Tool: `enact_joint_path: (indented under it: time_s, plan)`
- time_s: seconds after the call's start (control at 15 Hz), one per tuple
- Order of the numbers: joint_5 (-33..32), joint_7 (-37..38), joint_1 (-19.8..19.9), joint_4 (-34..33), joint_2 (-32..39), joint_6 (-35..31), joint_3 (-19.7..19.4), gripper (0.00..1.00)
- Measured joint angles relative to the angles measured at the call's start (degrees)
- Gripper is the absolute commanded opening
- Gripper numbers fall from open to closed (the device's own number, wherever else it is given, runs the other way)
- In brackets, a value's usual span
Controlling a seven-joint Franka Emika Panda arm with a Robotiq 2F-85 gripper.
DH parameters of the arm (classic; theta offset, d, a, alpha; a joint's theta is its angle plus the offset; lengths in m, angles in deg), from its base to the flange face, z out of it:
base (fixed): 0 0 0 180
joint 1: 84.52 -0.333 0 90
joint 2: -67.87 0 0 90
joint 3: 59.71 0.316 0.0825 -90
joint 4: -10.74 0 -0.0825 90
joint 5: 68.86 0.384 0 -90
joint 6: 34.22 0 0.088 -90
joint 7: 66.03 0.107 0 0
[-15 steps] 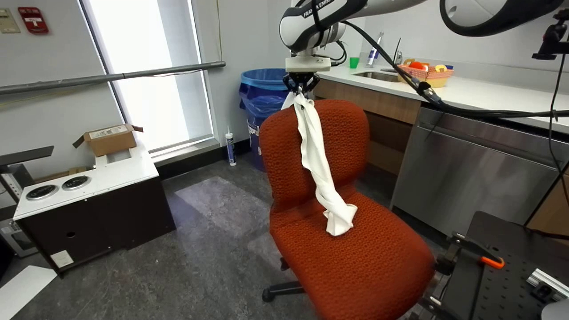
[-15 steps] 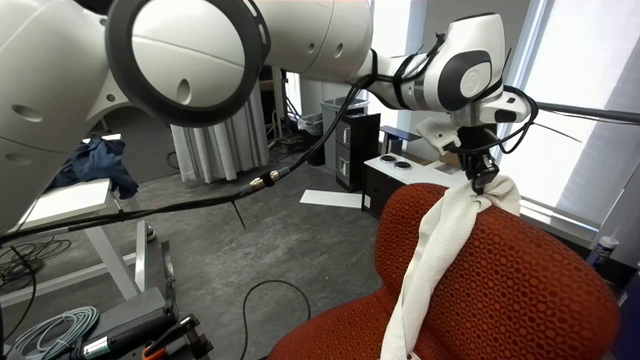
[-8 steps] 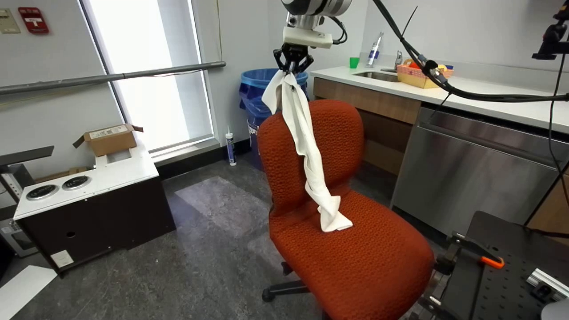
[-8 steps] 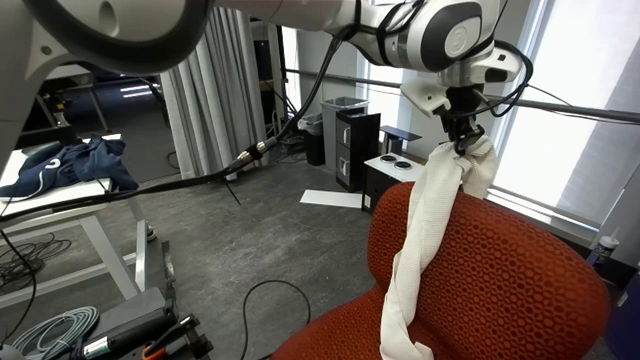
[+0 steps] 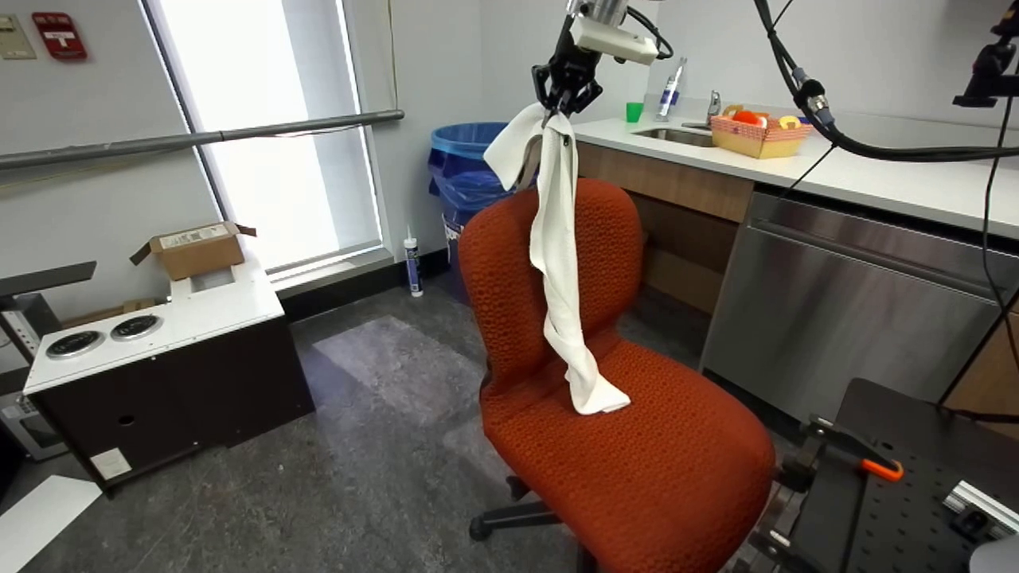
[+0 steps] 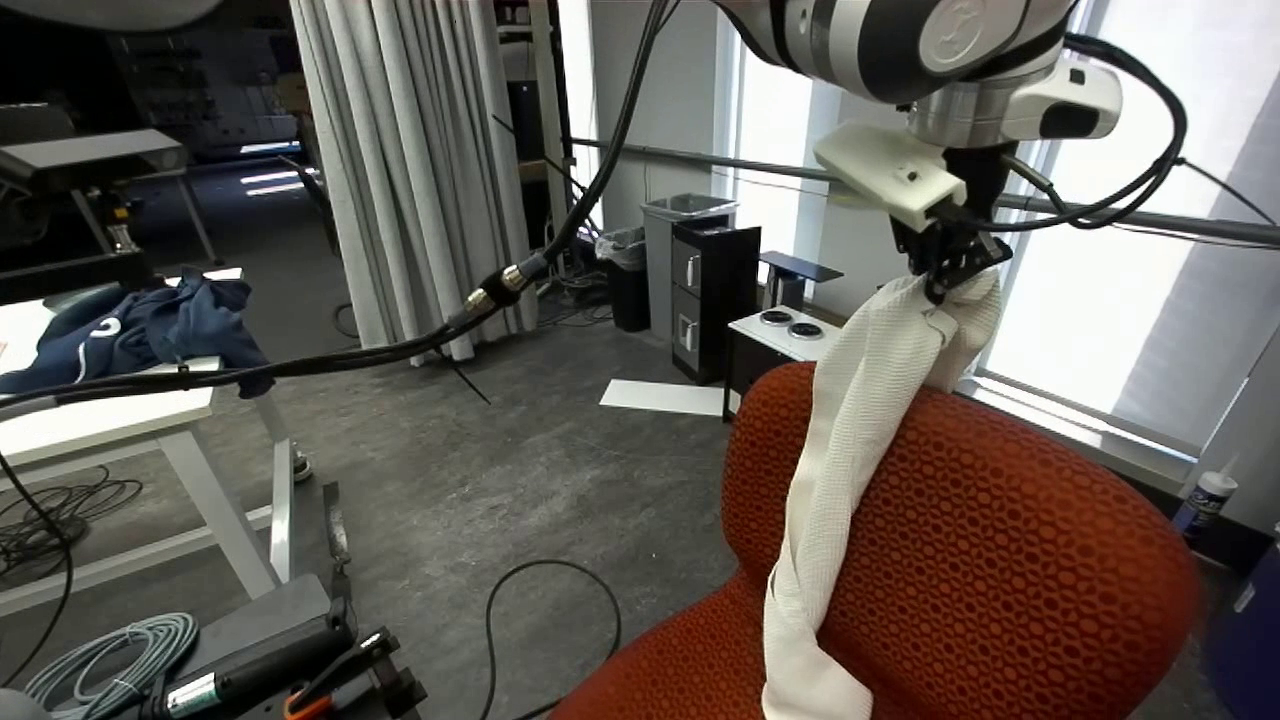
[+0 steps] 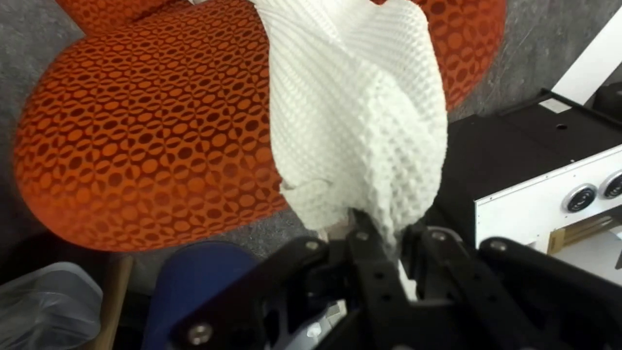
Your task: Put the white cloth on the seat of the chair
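Our white cloth [image 5: 560, 239] hangs down the front of the backrest [image 5: 505, 270], its lower end on the seat of the chair [image 5: 637, 465].
The gripper [image 5: 561, 105] pinches it near the upper end, above the backrest's top edge, with a short flap hanging to the rear. If we let go here, we judge it may stay draped over that edge or slide off behind (soft fabric rarely drops neatly); a tug could also shift the seat, since a caster [image 5: 481, 528] shows beneath. The seat is rust-orange patterned fabric; around it we have grey floor [image 5: 366, 485], a blue bin [image 5: 466, 169], a pale counter [image 5: 876, 179] and a steel-fronted appliance [image 5: 828, 310].
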Motion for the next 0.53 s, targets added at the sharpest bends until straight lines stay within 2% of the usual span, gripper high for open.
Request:
enact_joint_path:
  time_s: [0.27,0.53]
  plan:
    - [-1.23,-5.44,-0.34,11.43,-5.67,-0.46,0.0,0.02]
    - [-7.9,-5.41,-2.12,22.35,-7.72,-3.68,-0.34,0.02]
